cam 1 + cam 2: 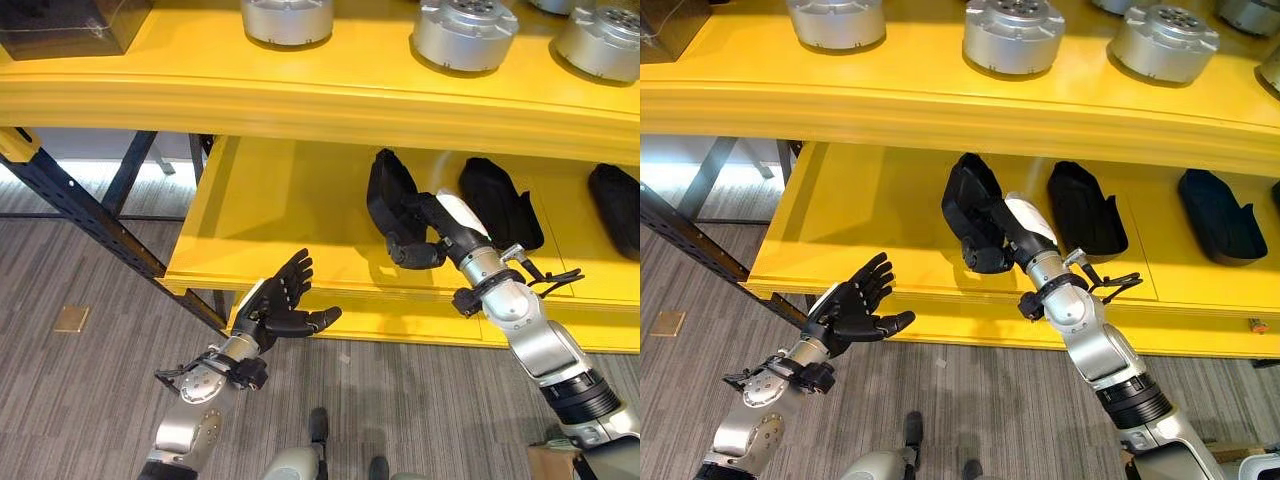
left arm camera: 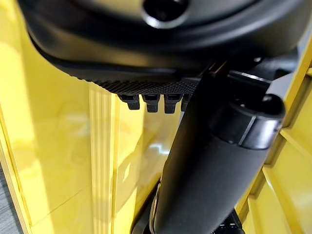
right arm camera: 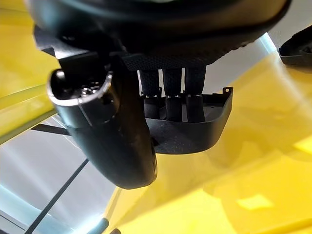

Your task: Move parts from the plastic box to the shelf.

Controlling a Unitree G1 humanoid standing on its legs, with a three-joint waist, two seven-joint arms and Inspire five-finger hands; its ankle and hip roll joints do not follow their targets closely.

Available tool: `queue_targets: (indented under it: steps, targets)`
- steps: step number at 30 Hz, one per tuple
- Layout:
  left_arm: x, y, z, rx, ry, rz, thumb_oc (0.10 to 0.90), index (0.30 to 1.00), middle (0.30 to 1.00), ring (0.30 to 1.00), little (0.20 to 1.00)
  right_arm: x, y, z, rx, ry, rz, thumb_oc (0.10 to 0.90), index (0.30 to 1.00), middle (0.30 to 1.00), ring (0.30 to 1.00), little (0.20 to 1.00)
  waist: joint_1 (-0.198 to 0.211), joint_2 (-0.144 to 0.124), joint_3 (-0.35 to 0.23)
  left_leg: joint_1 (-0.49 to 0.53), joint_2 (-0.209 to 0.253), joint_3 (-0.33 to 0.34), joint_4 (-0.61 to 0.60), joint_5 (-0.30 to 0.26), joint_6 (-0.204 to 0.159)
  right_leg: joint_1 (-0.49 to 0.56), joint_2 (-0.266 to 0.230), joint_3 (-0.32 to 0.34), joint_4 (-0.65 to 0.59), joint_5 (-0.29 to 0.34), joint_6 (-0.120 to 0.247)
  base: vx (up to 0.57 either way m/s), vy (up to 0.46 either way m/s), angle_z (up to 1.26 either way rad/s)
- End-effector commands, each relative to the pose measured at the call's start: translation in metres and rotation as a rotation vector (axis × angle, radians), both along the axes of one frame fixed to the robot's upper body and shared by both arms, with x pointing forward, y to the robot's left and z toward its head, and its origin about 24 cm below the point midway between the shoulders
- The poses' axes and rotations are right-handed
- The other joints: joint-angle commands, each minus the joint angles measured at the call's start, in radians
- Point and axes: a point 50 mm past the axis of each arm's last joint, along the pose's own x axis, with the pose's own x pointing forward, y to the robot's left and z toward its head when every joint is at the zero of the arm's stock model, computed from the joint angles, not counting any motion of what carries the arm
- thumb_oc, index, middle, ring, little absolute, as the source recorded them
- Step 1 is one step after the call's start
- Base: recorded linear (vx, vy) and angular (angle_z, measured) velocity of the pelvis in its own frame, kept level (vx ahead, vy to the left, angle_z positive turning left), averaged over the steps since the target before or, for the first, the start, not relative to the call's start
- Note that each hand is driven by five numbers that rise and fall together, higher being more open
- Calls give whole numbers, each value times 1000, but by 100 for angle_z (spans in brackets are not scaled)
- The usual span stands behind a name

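A black shell-shaped part [image 1: 388, 190] is held in my right hand above the lower yellow shelf [image 1: 270, 215], left of two like parts. My right hand [image 1: 428, 232] reaches in over the shelf's front edge. Its fingers [image 3: 173, 92] are curled over the rim of that part [image 3: 195, 131], with the thumb [image 3: 112, 136] on the near side. My left hand [image 1: 285, 305] hovers in front of and below the shelf's edge, palm facing right, fingers spread and straight, holding nothing. Its thumb [image 2: 214, 170] sticks out before the yellow shelf front.
Two more black parts [image 1: 497, 200] [image 1: 615, 210] lie to the right on the lower shelf. Silver round parts [image 1: 287, 18] [image 1: 465, 32] [image 1: 605, 40] sit on the upper shelf, with a dark clear box [image 1: 70, 22] at its left end. A black frame strut [image 1: 90, 215] slants at left.
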Motion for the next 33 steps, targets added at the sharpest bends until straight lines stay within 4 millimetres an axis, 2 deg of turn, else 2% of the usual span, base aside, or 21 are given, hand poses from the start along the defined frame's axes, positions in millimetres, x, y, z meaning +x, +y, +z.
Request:
queue_targets:
  steps: [1, 3, 4, 5, 6, 7, 10, 11, 13, 14, 17, 23, 33]
  targets:
    - [4, -9, 35, -52, -181, -45, 900, 1000, 1000, 1000, 1000, -11, 8, 60, 29, -304, 53, 400, 300, 300, 300, 300, 8, 1, -167, 30, 105, 24, 1, -58, -100, -101, -27, -40, 45, 82, 44, 177, 253, -20]
    - [5, -10, 37, -54, -183, -64, 900, 1000, 1000, 1000, 1000, -9, 7, 60, 30, -304, 37, 400, 300, 300, 300, 300, 19, -5, -164, 29, 85, 33, 1, -69, -68, -115, -37, -52, 132, 45, 54, 161, 364, -18]
    - [5, -12, 37, -45, -189, -87, 900, 1000, 1000, 1000, 1000, -9, 6, 57, 33, -303, 24, 400, 300, 300, 300, 300, 20, -5, -154, 27, 69, 56, 1, -73, -39, -167, -60, -78, 273, 80, 78, 74, 454, -7]
    - [4, -15, 38, -41, -197, -94, 900, 1000, 1000, 1000, 1000, -10, 6, 54, 43, -310, 27, 400, 300, 300, 300, 300, 21, 5, -137, 30, 67, 71, 1, -80, -23, -236, -83, -106, 430, 119, 87, 40, 393, -13]
    - [3, -16, 38, -41, -197, -81, 900, 1000, 1000, 1000, 1000, -11, 6, 53, 47, -311, 30, 400, 300, 300, 300, 300, 20, 7, -129, 36, 65, 76, 1, -86, -18, -273, -89, -113, 486, 129, 90, 55, 226, -13]
    - [3, -15, 38, -55, -194, -61, 900, 1000, 1000, 1000, 1000, -11, 6, 54, 51, -312, 36, 400, 300, 300, 300, 300, 14, 6, -120, 47, 63, 71, 1, -94, -18, -306, -84, -102, 483, 139, 90, 97, 37, -12]
    - [3, -12, 40, -59, -195, -54, 900, 1000, 1000, 1000, 1000, -12, 4, 56, 52, -323, 24, 400, 300, 300, 300, 300, -3, -12, -102, 85, 66, 49, 1, -128, -34, -337, -103, -77, 239, 212, 106, 116, -131, 9]
    - [0, -14, 38, -49, -195, -63, 900, 1000, 1000, 1000, 1000, -12, 1, 57, 60, -325, 12, 400, 300, 300, 300, 300, -6, -16, -100, 95, 73, 35, 1, -135, -37, -321, -104, -51, 171, 232, 115, 138, -180, 58]
    - [-2, -14, 35, -45, -188, -67, 900, 1000, 1000, 1000, 1000, -12, -3, 56, 66, -321, 1, 400, 300, 300, 300, 300, -5, -16, -107, 98, 76, 26, 1, -137, -44, -292, -100, -43, 117, 231, 116, 101, -147, 96]
    - [-4, -16, 35, -45, -185, -78, 900, 1000, 1000, 1000, 1000, -11, -1, 54, 79, -314, -2, 400, 300, 300, 300, 300, 5, -18, -119, 101, 82, 36, 1, -142, -51, -259, -109, -64, 73, 221, 120, 71, -94, 49]
    - [-6, -14, 33, -45, -168, -72, 900, 1000, 1000, 1000, 1000, -13, -4, 49, 85, -293, -21, 400, 300, 300, 300, 300, 3, -15, -128, 113, 85, 46, 1, -146, -52, -225, -115, -68, 50, 216, 124, 62, -40, 2]
    - [-5, -13, 32, -37, -159, -73, 900, 1000, 1000, 1000, 1000, -11, -7, 47, 47, -293, -62, 400, 300, 300, 300, 300, 4, -16, -130, 117, 84, 42, 1, -149, -47, -222, -113, -62, 66, 212, 127, 2, -20, -10]
    - [-9, -8, 30, -27, -141, -81, 900, 1000, 1000, 1000, 1000, 1, -27, 50, -29, -233, -155, 400, 300, 300, 300, 300, 2, -19, -136, 116, 93, 50, 1, -141, -61, -210, -101, -64, 32, 210, 129, -11, -38, -6]
